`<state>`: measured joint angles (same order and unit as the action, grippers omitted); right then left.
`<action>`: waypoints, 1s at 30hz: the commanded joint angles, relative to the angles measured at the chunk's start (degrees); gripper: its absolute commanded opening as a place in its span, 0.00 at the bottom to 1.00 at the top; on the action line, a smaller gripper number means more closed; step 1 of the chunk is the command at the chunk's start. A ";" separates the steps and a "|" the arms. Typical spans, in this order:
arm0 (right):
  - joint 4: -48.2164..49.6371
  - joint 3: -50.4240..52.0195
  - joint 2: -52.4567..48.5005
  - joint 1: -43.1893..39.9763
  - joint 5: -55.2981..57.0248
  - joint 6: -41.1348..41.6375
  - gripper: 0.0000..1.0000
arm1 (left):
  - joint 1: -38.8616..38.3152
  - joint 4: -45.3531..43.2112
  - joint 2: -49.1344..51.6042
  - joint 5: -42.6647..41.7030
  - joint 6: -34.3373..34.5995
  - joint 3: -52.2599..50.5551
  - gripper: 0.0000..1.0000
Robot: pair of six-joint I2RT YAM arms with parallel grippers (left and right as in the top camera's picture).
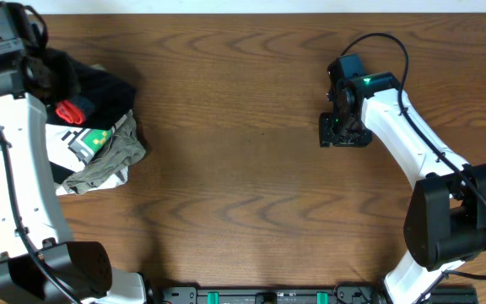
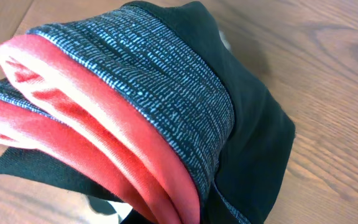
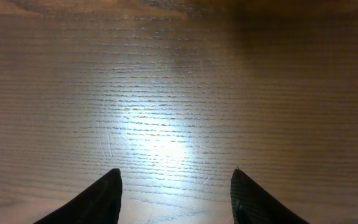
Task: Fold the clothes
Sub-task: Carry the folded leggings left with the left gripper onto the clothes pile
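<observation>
A pile of clothes lies at the table's left edge: a black garment (image 1: pixel 99 84) with a red part (image 1: pixel 70 111), a white garment with a green print (image 1: pixel 78 139) and an olive garment (image 1: pixel 112 156). My left gripper (image 1: pixel 51 72) is well above the pile and appears shut on the black garment. In the left wrist view this garment (image 2: pixel 247 143) fills the frame, with a grey-speckled band (image 2: pixel 166 93) and red lining (image 2: pixel 92 124), and hides the fingers. My right gripper (image 1: pixel 344 135) is open and empty low over bare wood (image 3: pixel 176 177), far right of the pile.
The wooden table (image 1: pixel 243 186) runs between the two arms. Both arm bases stand at the front edge. A white patch (image 2: pixel 114 211) shows under the lifted cloth in the left wrist view.
</observation>
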<state>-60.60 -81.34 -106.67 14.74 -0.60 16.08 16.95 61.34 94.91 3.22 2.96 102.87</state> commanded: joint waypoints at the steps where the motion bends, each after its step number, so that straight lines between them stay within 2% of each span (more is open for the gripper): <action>1: -0.13 0.09 0.15 -0.55 0.42 -0.33 0.54 | 2.10 0.20 -1.03 0.90 1.03 1.60 0.09; 9: -0.74 0.09 0.15 -0.55 0.39 -0.48 0.54 | 4.98 0.59 -0.90 0.92 1.01 0.39 0.09; 11: -1.03 0.09 0.15 -0.55 0.39 -0.48 0.54 | 5.25 0.55 -0.83 0.92 1.01 -0.24 0.15; 16: -1.86 0.09 0.15 -0.55 0.42 -0.50 0.54 | 5.55 0.57 -0.59 0.92 1.01 -0.66 0.17; 17: -1.95 0.09 0.15 -0.55 0.42 -0.50 0.54 | 5.55 0.59 -0.59 0.92 1.01 -0.66 0.22; 22: -2.01 0.09 0.15 -0.55 0.42 -0.50 0.54 | 5.62 1.01 -0.59 0.94 0.98 -0.66 0.29; 30: -2.03 0.09 0.15 -0.55 0.63 -0.52 0.54 | 7.52 2.54 -0.59 0.94 1.01 -0.66 0.31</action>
<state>-62.41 -81.34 -106.67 14.74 -0.56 16.05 23.29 63.26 94.91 3.40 3.64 102.56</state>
